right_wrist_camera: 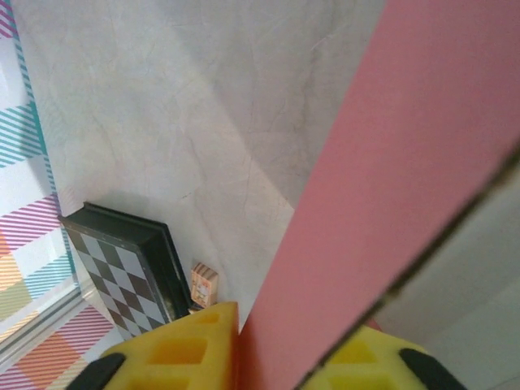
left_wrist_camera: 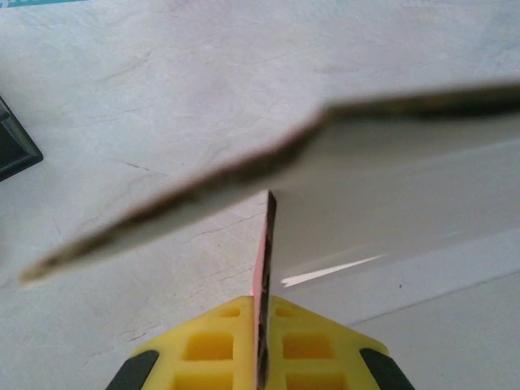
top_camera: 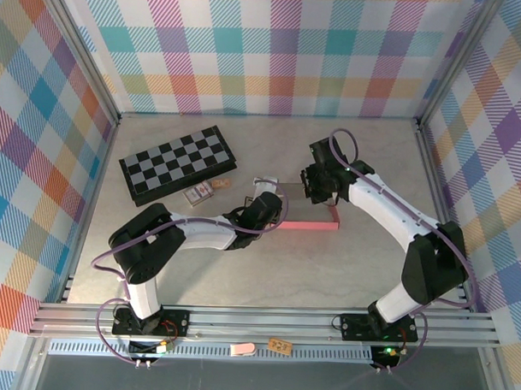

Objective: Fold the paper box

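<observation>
While paper box [top_camera: 309, 224] stands partly raised | left gripper [left_wrist_camera: 262, 309] clamped on 1 pink panel's edge | right gripper [right_wrist_camera: 280, 337] closing on another panel | checkered board [top_camera: 178, 164] apart from it

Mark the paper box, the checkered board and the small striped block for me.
paper box [right_wrist_camera: 390, 179]: right wrist view, on its pink face.
checkered board [top_camera: 178, 164]: top view, middle of the squares.
small striped block [right_wrist_camera: 204, 284]: right wrist view, its front face.

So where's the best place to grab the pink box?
Probably a flap's free edge, sliding in edge-on so both flat faces get squeezed. The paper box is thin card, too wide to clasp whole; the left gripper pinches an upright flap this way.
</observation>
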